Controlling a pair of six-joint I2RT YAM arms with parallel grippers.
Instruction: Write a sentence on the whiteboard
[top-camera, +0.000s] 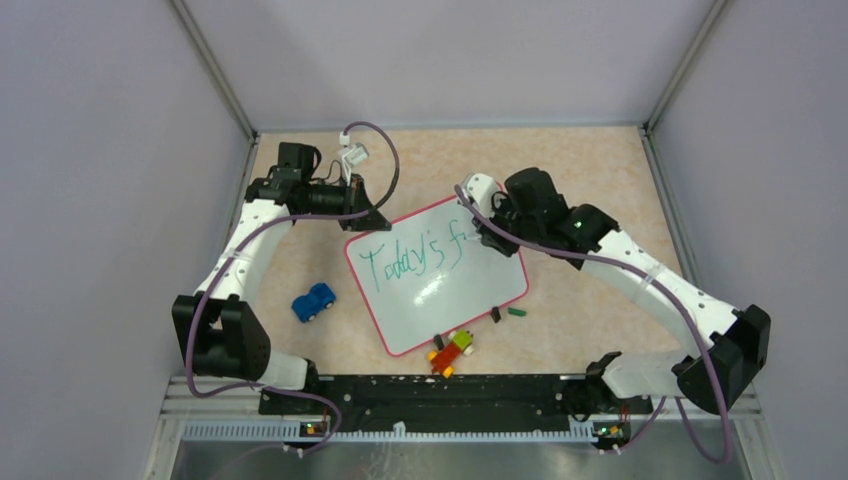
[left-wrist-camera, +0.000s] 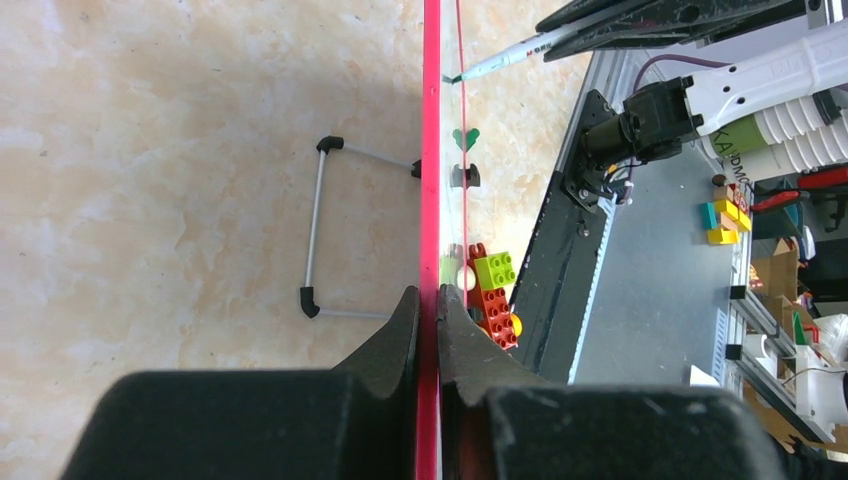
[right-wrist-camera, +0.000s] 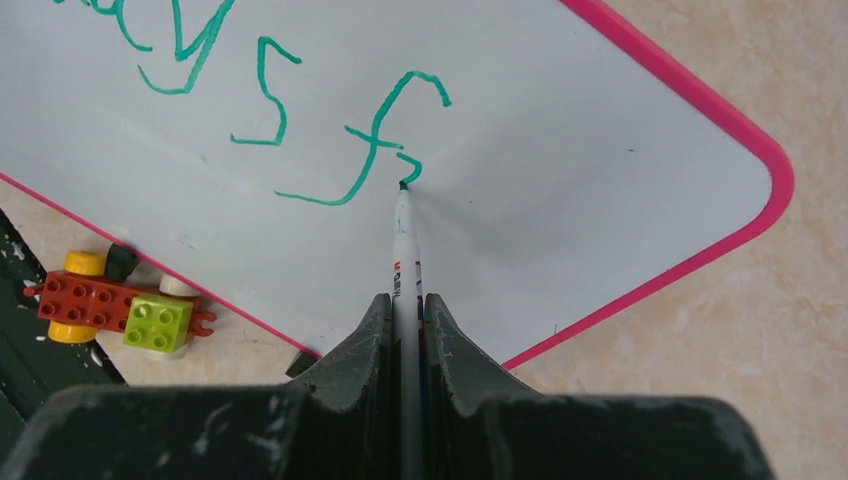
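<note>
The right gripper (right-wrist-camera: 405, 318) pinches the marker (right-wrist-camera: 403, 240), whose tip touches the whiteboard (right-wrist-camera: 560, 120) just past the "f" of the sentence (right-wrist-camera: 372, 148); the left gripper (left-wrist-camera: 430, 302) clamps its rim.

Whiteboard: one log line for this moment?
left gripper: shut on whiteboard | right gripper: shut on marker, tip on whiteboard | sentence: "Today's f"

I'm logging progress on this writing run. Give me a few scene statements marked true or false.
1. The right gripper holds the marker with its tip on the whiteboard. True.
2. The sentence is finished. False: it reads only "Today's f".
3. The left gripper clamps the whiteboard's rim. True.
4. The blue toy car sits on the whiteboard. False: it stands on the table beside it.
</note>
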